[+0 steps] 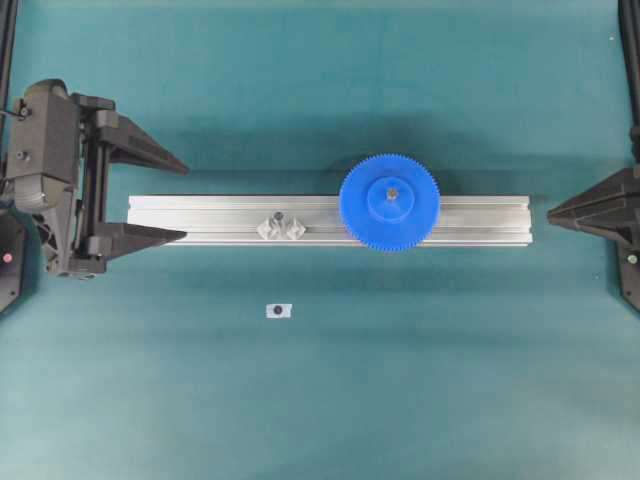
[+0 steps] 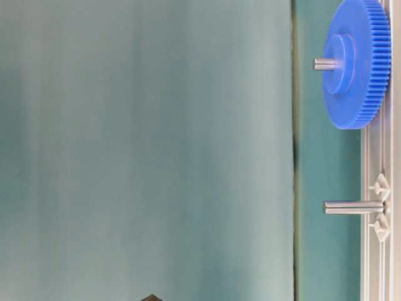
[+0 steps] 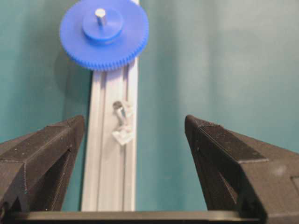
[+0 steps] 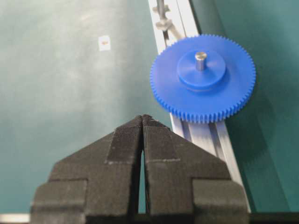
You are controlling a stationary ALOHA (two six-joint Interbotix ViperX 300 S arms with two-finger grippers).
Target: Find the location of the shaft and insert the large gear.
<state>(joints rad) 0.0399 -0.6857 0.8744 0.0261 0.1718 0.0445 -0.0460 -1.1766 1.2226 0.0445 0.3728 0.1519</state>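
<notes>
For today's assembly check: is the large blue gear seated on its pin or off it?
On. The large gear lies flat on the rail, and a metal pin tip pokes up through its hub.

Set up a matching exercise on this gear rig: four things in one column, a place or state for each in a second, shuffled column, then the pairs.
Things
1. large gear
2. left gripper
3. right gripper
4. small white tag

Places or states
A. lies on the green mat, off the rail
B. fingers shut, tips together
C. sits over a pin on the aluminium rail
D. fingers spread wide, holding nothing

Pairs: 1-C, 2-D, 3-B, 4-A
</notes>
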